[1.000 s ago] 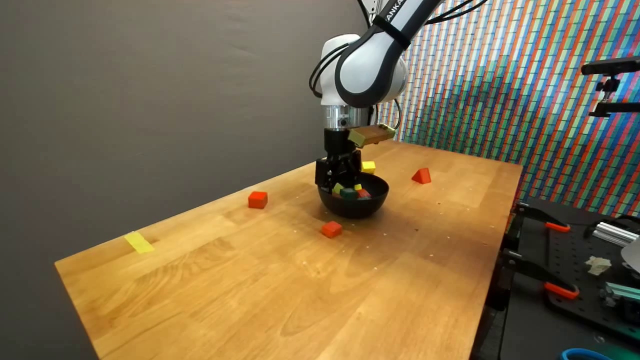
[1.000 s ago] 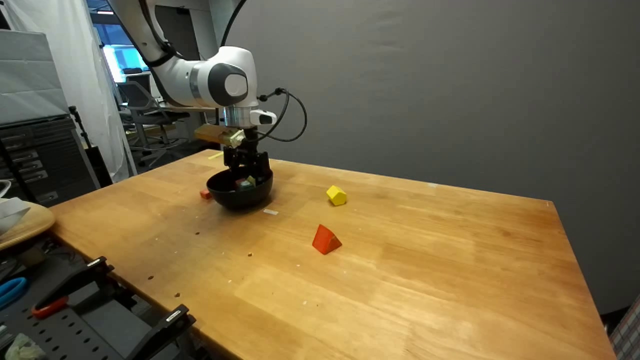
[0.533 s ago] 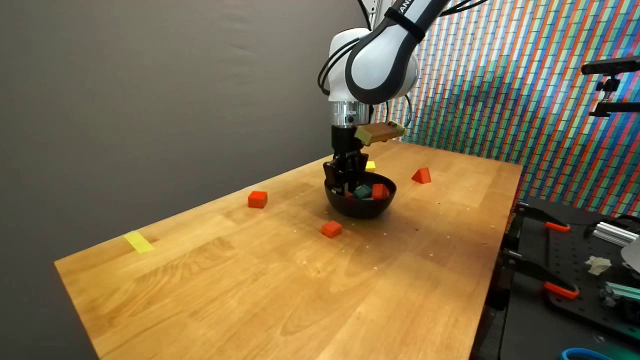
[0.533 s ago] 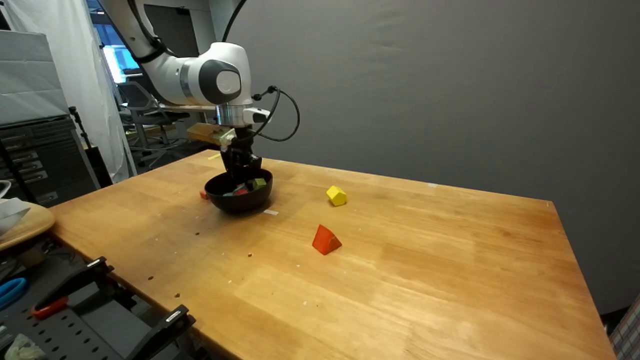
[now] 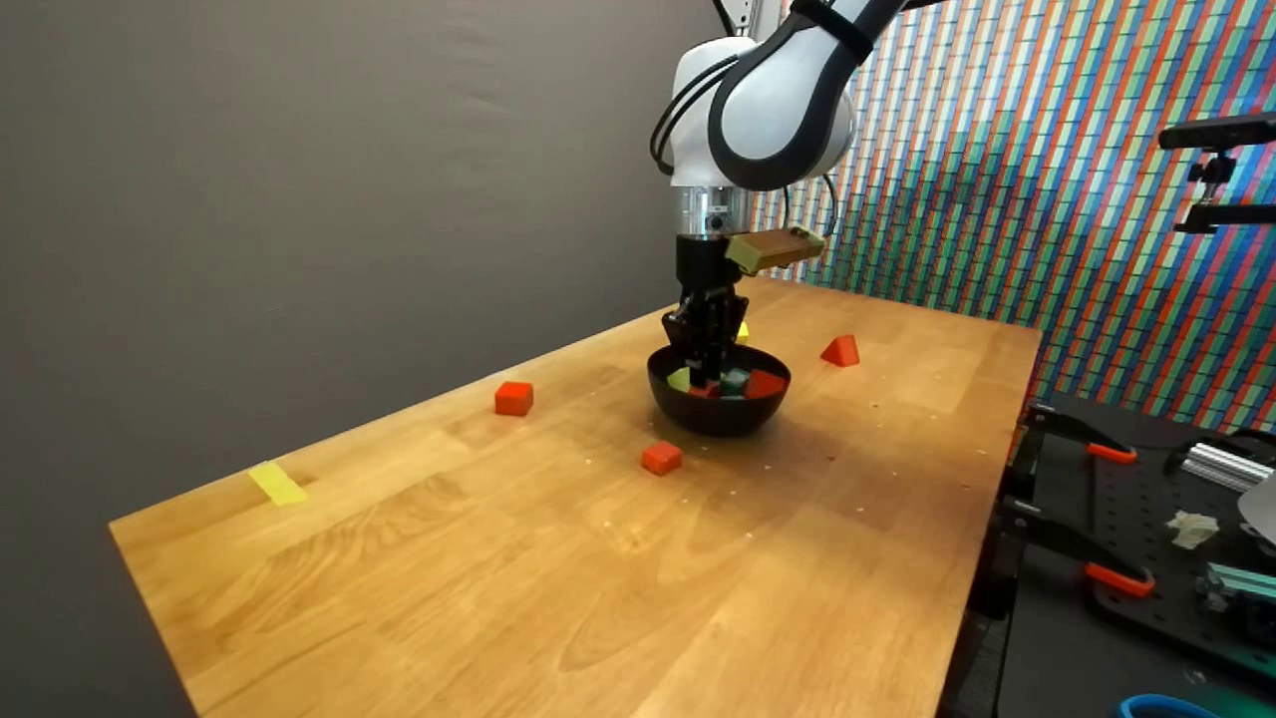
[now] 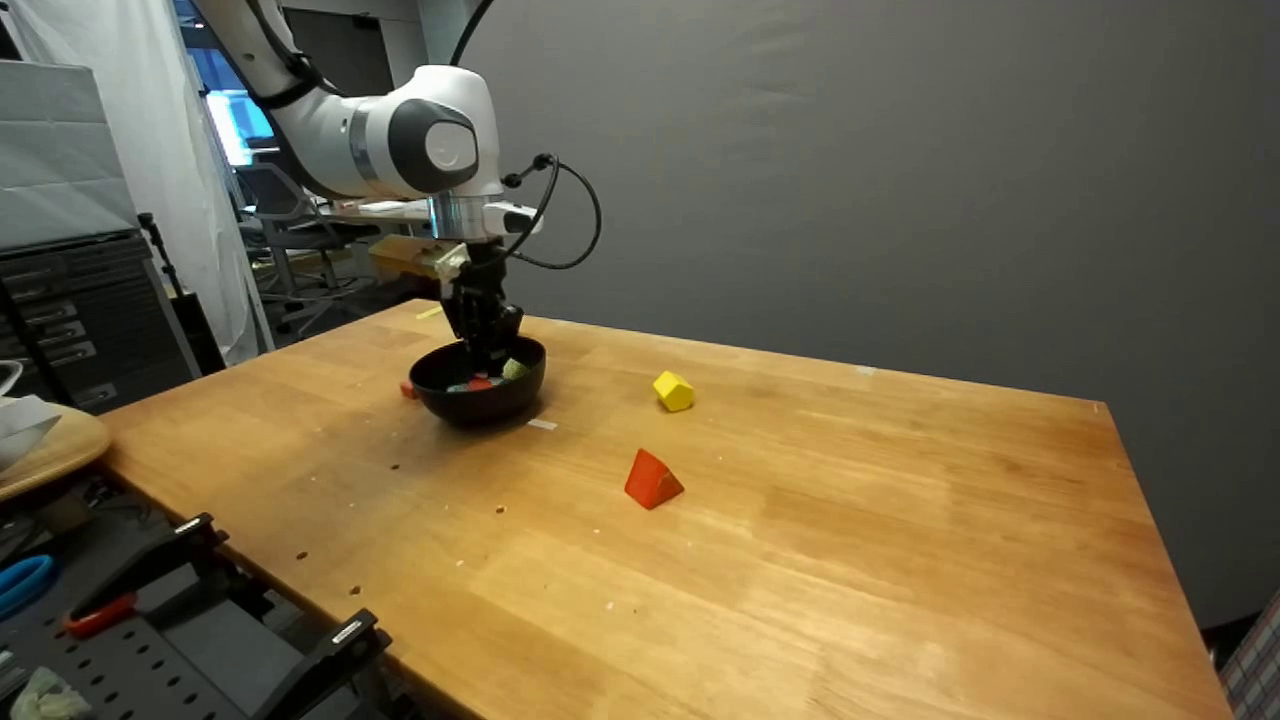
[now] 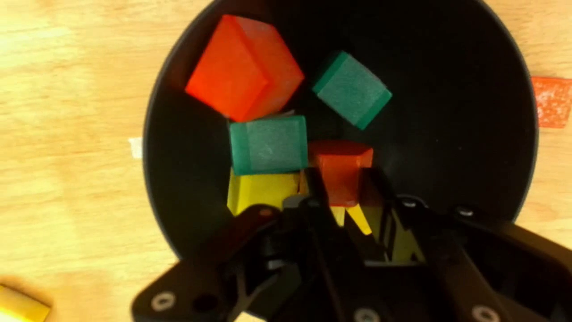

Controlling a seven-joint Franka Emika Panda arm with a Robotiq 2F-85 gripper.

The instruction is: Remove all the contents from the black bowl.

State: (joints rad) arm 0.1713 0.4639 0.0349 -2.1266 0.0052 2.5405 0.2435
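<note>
The black bowl (image 7: 447, 89) stands upright on the table, seen in both exterior views. Down inside it, my gripper (image 7: 343, 181) is shut on a red block (image 7: 342, 172), one finger against each side. Around that block lie two green blocks, one (image 7: 353, 91) apart from the rest and one (image 7: 270, 145) against a yellow block (image 7: 263, 190). A larger red block (image 7: 241, 67) leans near the bowl's wall. Yellow slivers show between my fingers, their source partly hidden. In an exterior view the gripper (image 5: 704, 374) reaches below the bowl's rim.
Outside the bowl are a red cube (image 5: 513, 399), another red block (image 5: 661, 458) close by the bowl, a red wedge (image 6: 652, 482) and a yellow block (image 6: 673, 391). Yellow tape (image 5: 277, 483) marks the table near an edge. Clamps (image 5: 1077, 543) sit beside the table.
From wide open, my gripper has closed on the red block. The arm shifted sideways, then rose a little. The bowl slid slightly and the blocks inside it were jostled.
</note>
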